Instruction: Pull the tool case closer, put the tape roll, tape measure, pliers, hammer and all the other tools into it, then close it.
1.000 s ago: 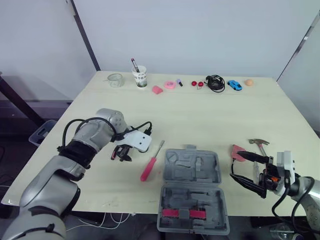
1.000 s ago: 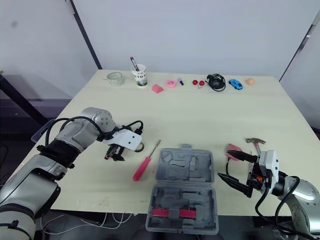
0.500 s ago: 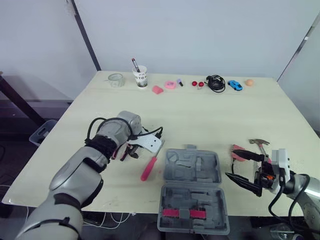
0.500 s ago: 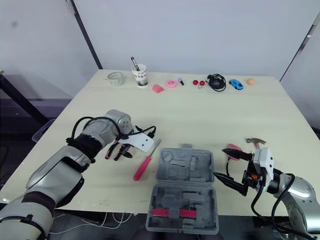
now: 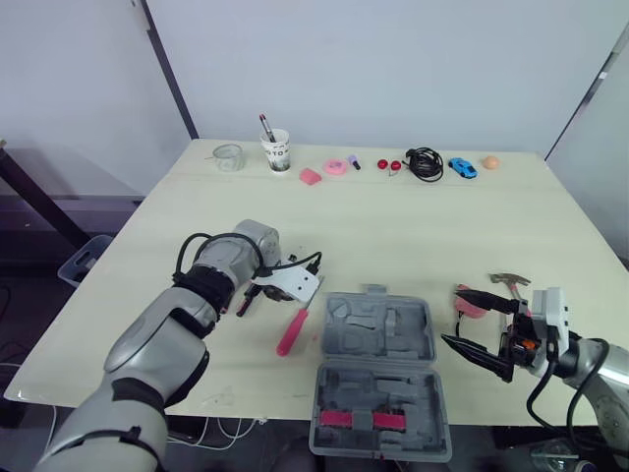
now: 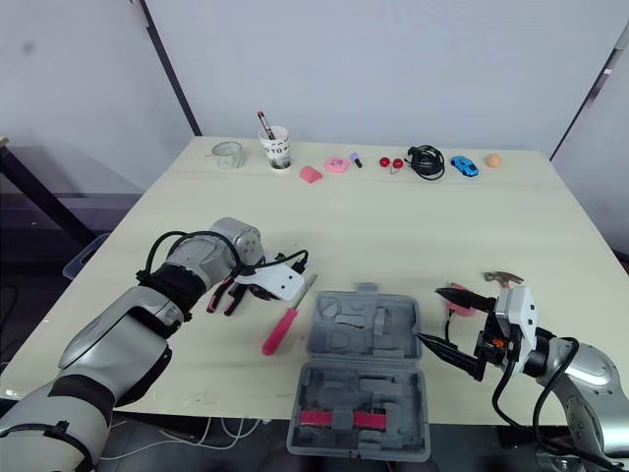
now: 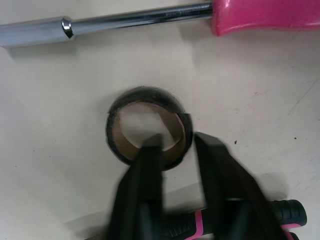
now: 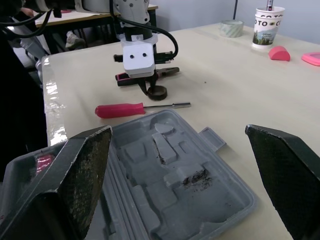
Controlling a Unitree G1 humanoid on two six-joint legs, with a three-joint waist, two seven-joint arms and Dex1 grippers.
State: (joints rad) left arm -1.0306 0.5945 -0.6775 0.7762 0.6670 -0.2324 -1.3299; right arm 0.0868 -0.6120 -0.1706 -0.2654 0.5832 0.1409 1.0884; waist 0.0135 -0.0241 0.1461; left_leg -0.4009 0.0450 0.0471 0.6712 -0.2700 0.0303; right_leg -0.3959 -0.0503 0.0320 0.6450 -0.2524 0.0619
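The grey tool case [image 5: 378, 332] lies open near the table's front edge, with pink pieces in its front half. Left of it lie a pink-handled screwdriver [image 5: 292, 330] and pink-and-black pliers [image 5: 242, 301]. A black tape roll [image 7: 145, 95] lies flat beside the screwdriver shaft [image 7: 125, 25]. My left gripper [image 7: 180, 142] is shut on the roll's wall, one finger inside the ring and one outside. My right gripper [image 5: 455, 316] stands open just right of the case, holding nothing. The hammer [image 5: 509, 283] and a pink object [image 5: 470, 303] lie behind it.
Along the table's back edge stand a glass jar [image 5: 227, 156], a paper cup with pens [image 5: 277, 150], small pink items [image 5: 310, 177], a black cable [image 5: 423, 162], a blue toy car [image 5: 461, 167] and an orange ball [image 5: 489, 161].
My left arm moved right to the tape roll beside the screwdriver, and its open fingers shut on the roll's wall. The right gripper edged left toward the case, still open.
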